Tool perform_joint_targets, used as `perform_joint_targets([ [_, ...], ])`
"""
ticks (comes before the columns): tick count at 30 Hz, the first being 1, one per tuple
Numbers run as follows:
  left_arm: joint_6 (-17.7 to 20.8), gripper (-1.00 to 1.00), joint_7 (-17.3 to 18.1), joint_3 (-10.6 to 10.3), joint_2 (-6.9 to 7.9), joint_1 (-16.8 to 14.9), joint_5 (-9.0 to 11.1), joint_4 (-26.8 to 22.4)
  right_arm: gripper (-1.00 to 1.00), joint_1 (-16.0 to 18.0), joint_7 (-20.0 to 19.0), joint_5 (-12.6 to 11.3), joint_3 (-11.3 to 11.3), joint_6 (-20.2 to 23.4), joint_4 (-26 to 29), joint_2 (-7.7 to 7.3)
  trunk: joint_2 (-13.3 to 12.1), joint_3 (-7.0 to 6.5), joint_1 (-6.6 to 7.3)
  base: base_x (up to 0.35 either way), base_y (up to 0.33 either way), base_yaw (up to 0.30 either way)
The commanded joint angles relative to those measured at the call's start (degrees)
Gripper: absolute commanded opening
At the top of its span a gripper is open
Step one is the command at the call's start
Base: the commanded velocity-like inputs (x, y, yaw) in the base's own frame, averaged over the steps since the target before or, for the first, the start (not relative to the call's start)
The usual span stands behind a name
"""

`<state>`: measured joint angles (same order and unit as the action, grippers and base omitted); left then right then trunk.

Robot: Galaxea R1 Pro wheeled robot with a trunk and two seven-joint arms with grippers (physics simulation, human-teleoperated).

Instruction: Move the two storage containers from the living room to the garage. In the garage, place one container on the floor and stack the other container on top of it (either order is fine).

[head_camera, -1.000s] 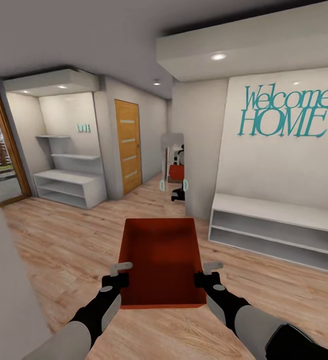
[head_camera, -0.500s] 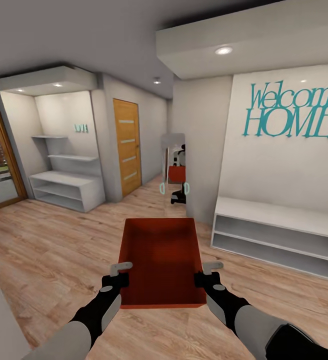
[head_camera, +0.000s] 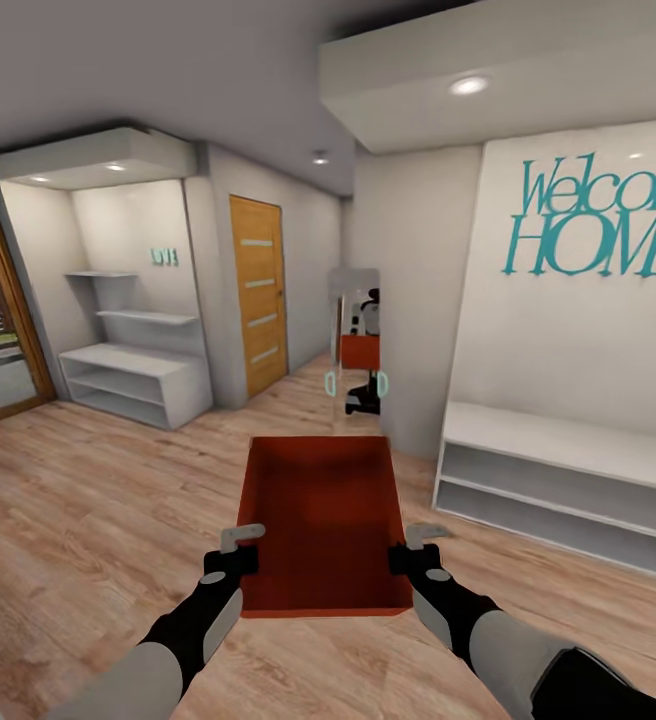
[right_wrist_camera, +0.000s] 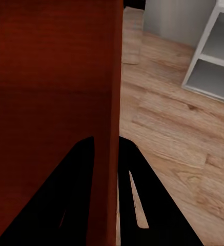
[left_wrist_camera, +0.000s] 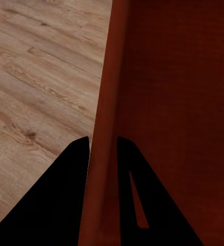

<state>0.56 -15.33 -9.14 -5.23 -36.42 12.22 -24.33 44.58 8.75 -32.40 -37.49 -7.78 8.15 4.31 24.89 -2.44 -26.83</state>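
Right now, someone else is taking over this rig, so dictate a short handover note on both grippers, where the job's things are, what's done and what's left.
Left gripper: shut on the left wall of the orange-red rectangular storage container.
Right gripper: shut on its right wall; each wrist view shows a finger on either side of a wall.
The container is held above the light wood-plank floor, open side up, apparently empty.
Surroundings: white low shelf unit and teal wall lettering to the right, wooden door ahead.
Done: one container picked up.
Left: carry it to the garage, set it down, then fetch and stack the other container.
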Motion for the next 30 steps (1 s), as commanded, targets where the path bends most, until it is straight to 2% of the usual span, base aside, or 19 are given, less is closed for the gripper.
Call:
perform_joint_targets([
  [1,0.06,-1.00,-2.07,-0.61,-0.04,0.03,-0.26,-0.06,-1.00,0.07,0.92,-0.89,2.95,-0.40,-0.15,0.80,0.04,0.01,-0.05,0.322,0.000,0.252],
  [15,0.06,-1.00,-2.07,-0.61,-0.04,0.03,-0.26,0.08,-1.00,0.07,0.86,-0.98,2.94,-0.39,-0.15,0.82,0.04,0.01,-0.05,0.322,0.000,0.054],
  [25,0.06,-1.00,-2.07,-0.61,-0.04,0.03,-0.26,0.09,-1.00,0.07,0.92,-1.00,2.95,-0.39,-0.15,0.87,0.04,0.01,-0.05,0.322,0.000,0.226],
  [30,0.12,-1.00,-2.07,-0.61,-0.04,0.03,-0.26,0.15,-1.00,0.07,0.91,-1.00,2.95,-0.39,-0.15,0.79,0.04,0.01,-0.05,0.322,0.000,0.057],
])
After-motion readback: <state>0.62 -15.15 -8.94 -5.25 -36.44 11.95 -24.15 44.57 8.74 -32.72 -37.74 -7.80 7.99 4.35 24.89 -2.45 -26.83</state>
